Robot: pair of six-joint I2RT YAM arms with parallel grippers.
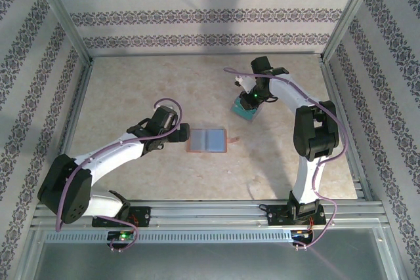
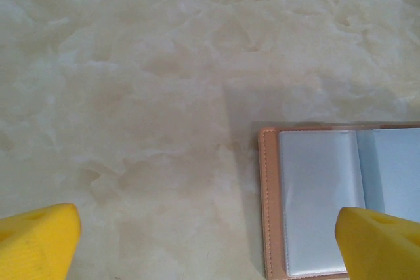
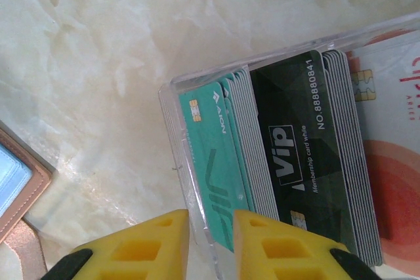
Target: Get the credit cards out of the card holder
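Note:
The card holder [image 1: 207, 140] lies open and flat mid-table, salmon-pink with greyish pockets that look empty; its left half is in the left wrist view [image 2: 321, 195] and a corner in the right wrist view [image 3: 20, 185]. The credit cards stand in stacks inside a clear plastic box [image 3: 197, 77]: teal [image 3: 213, 142], dark grey "VIP" [image 3: 302, 136], orange-red [image 3: 394, 168]. My right gripper [image 3: 211, 227] hangs over the box [image 1: 244, 111], jaws a narrow gap apart astride its wall and a teal card's edge. My left gripper [image 2: 210, 247] is wide open and empty at the holder's left edge [image 1: 182, 133].
The table is pale marbled stone [image 1: 131, 96], fenced by metal frame posts [image 1: 62, 24] and patterned walls. Bare table stretches left of the card holder and along the back.

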